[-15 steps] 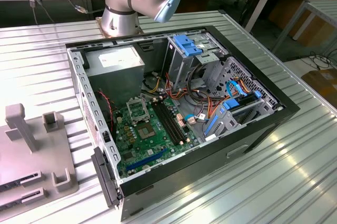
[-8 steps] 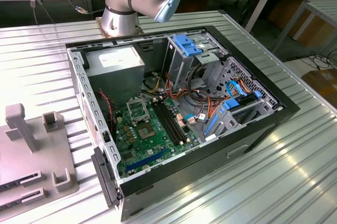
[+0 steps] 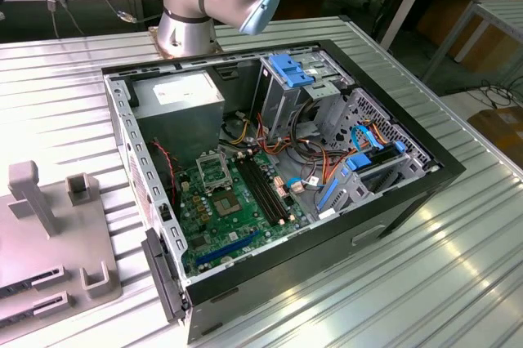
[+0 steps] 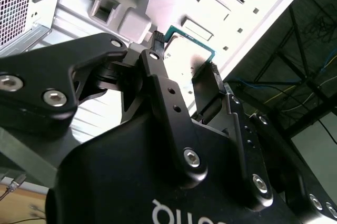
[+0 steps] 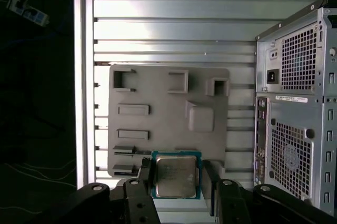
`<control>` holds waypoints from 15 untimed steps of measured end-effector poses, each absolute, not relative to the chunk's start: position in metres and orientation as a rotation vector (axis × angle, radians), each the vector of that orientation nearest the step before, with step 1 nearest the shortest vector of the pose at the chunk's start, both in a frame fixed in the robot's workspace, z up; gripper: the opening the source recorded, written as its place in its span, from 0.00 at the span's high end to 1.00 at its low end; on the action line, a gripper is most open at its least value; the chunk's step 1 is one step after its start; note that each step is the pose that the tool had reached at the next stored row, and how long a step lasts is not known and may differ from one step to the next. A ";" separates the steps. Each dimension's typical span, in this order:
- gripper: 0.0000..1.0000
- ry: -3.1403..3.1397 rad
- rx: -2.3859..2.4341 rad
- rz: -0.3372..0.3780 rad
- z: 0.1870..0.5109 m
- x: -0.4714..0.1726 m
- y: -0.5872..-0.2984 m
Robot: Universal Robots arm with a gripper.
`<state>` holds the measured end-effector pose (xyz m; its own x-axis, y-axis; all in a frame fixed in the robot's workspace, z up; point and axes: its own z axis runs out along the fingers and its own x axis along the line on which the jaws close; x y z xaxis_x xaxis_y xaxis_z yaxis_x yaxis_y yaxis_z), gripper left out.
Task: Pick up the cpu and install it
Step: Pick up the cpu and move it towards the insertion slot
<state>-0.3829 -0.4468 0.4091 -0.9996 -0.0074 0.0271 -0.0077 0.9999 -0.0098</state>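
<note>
The cpu [image 5: 175, 175] is a thin square chip with a silver-tan face and a green rim. It hangs between the two black fingers [image 5: 146, 179] of my gripper [image 5: 177, 182], which is shut on its opposite edges. It is held well above the grey fixture plate [image 5: 168, 113]. In the second wrist view the cpu [image 4: 181, 49] shows between the fingertips of the gripper [image 4: 184, 62]. The open computer case [image 3: 409, 201] lies on its side in the exterior view, with the green board [image 3: 237, 225] and the empty socket frame [image 3: 214, 170] inside.
The grey fixture plate [image 3: 49, 242] with raised blocks sits at the exterior view's left. The arm's base [image 3: 192, 21] stands behind the case. The case's rear panel [image 5: 295, 113] rises beside the plate. The slatted metal table [image 5: 174, 24] ends at an edge [image 5: 83, 77].
</note>
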 end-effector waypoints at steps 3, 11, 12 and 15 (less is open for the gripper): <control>0.53 -3.115 0.012 0.015 0.409 -0.379 -0.447; 0.53 -3.114 0.012 0.015 0.409 -0.373 -0.447; 0.53 -3.114 0.012 0.015 0.409 -0.372 -0.447; 0.53 -3.114 0.012 0.015 0.409 -0.370 -0.447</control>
<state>-0.3700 -0.4468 0.4092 -0.9996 -0.0074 0.0272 -0.0077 0.9999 -0.0098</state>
